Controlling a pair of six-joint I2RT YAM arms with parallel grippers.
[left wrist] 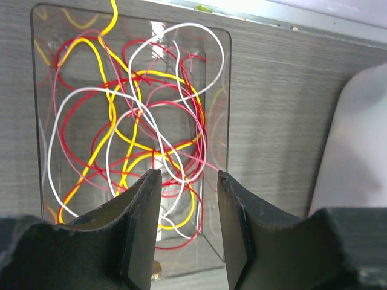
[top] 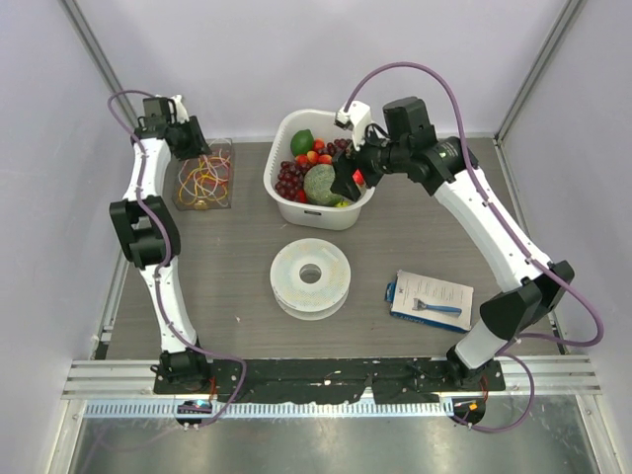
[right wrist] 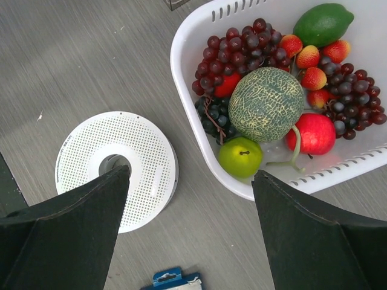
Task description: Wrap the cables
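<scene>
**Left gripper.** The left gripper (left wrist: 188, 178) points down over the clear container (left wrist: 36, 121). Its two dark fingers (left wrist: 142, 229) stand partly apart with a plain gap between the tips. Several strands run across this gap below the tips. The wrist view does not show whether either finger touches a strand, and nothing is visibly pinched.

**Cables.** The cables (left wrist: 133, 121) lie as a loose tangle of red, yellow, white and pink strands inside the clear container. One yellow strand runs out past the far rim. The container sits on the grey table (top: 197, 286) at its far left, just beside the left arm's wrist.

**Right gripper.** The right gripper (right wrist: 190, 175) is spread wide and holds nothing. Its fingers (right wrist: 78, 235) frame bare table surface between the white perforated reel (right wrist: 145, 157) and the near rim of the white basket (right wrist: 181, 60).

**Surroundings.**
- The basket holds a netted melon (right wrist: 266, 103), dark grapes (right wrist: 233, 51), a green pear (right wrist: 240, 157), a red apple (right wrist: 317, 133), strawberries (right wrist: 308, 57) and a lime (right wrist: 323, 23).
- The reel lies flat near the middle of the table, apart from the basket.
- A blue-and-white packet (top: 432, 299) lies to the right of the reel, near the right arm.
</scene>
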